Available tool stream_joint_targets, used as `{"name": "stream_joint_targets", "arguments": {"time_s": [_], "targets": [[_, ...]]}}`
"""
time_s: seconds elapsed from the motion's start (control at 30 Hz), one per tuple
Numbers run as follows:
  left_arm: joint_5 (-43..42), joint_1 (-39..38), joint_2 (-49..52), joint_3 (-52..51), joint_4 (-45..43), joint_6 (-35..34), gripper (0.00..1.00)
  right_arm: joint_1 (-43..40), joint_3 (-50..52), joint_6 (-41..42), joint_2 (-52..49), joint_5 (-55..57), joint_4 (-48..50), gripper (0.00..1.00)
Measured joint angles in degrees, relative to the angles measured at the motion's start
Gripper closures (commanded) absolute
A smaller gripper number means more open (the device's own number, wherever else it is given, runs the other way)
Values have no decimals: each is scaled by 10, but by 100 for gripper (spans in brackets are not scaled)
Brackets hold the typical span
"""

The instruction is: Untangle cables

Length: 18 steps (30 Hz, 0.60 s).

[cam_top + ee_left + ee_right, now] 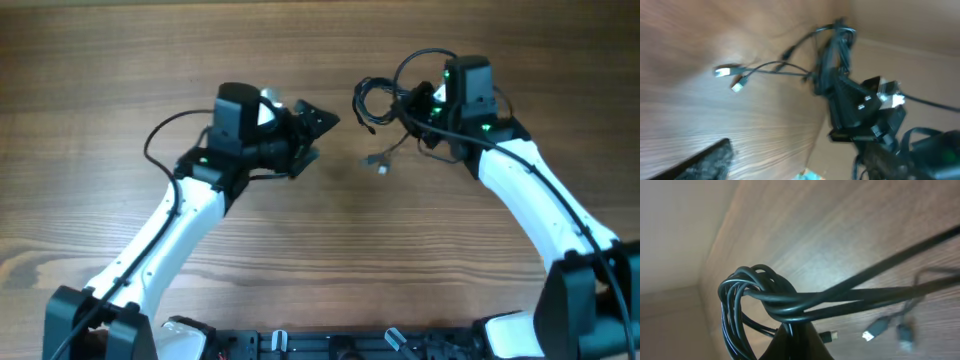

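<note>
The cables [377, 100] are thin black cords bunched into loose loops at the table's back right, and two silver-tipped plugs [379, 163] trail down onto the wood. My right gripper [418, 106] is shut on the bundle. In the right wrist view the knotted loops [771, 299] sit directly above the closed fingertips [797, 330], and plugs [875, 329] lie beyond them. My left gripper [324, 140] stands open and empty to the left of the bundle, apart from it. The left wrist view is blurred, showing both fingers [705, 160], the cables [832, 55] and the plugs [722, 71].
The wooden table [120, 60] runs under both arms. Thicker black wires run along the left arm [165, 130] and the right arm [545, 180]. The arm bases stand at the front edge [330, 345]. The table's right edge [812, 150] shows in the left wrist view.
</note>
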<state>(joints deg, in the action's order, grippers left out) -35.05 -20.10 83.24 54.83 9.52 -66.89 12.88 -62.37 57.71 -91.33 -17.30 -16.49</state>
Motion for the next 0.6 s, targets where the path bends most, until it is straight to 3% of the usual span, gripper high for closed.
{"name": "stream_joint_targets", "arguments": {"time_s": [0.13,0.4,0.47,0.57,0.6], "targets": [[28,-36,0,1,-25,-37,27,37,0,-4,20,30,-2,96],[80,-49,12,1,-27,-88,45,91,0,-10,42,26,-8,96],[86,-49,22,1,-28,-93,59,103,0,-10,47,11,-8,96],[91,-49,39,1,-28,-100,95,115,0,-12,49,-18,-8,96],[93,-49,42,1,-27,-101,96,116,0,-14,49,-23,-9,96]]}}
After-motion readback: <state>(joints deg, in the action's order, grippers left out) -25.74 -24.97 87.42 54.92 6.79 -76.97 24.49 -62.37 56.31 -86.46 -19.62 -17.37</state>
